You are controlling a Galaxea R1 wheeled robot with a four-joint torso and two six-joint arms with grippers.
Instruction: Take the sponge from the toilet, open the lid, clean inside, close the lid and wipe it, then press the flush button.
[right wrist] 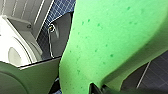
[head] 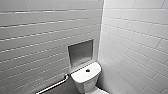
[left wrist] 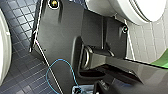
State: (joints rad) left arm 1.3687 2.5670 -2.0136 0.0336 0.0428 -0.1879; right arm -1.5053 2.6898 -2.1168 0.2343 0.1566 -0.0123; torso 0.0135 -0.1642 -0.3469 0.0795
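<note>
Right claw (right wrist: 96, 88): I read it as pinched on the sponge, with dark tips showing at the sponge's lower edge.
Left claw (left wrist: 130, 83): I cannot tell whether it is spread or pressed together.
The sponge (right wrist: 107, 42): bright green and pitted, up off the floor beside the toilet and very close to my right wrist camera. A green sliver of it also shows in the left wrist view, away from the toilet bowl.
The toilet (head: 86, 80): white and glossy. My head camera looks down on its tank, which stands in the corner where the two walls meet.
The flush button (head: 87, 70): small, round and dark, in the middle of the toilet's tank top, with nothing touching it.
Niche (head: 81, 52): a grey recess in the wall just above the toilet's tank.
Grab rail (head: 53, 85): a pale bar on the wall, near the toilet's tank on the niche side.
Walls (head: 135, 32): long white tiles behind and beside the toilet.
Floor (left wrist: 20, 30): small dark blue tiles around the toilet's base.
Blue cable (left wrist: 60, 70): a thin loop lying over the dark robot plate, well apart from the toilet bowl.
</note>
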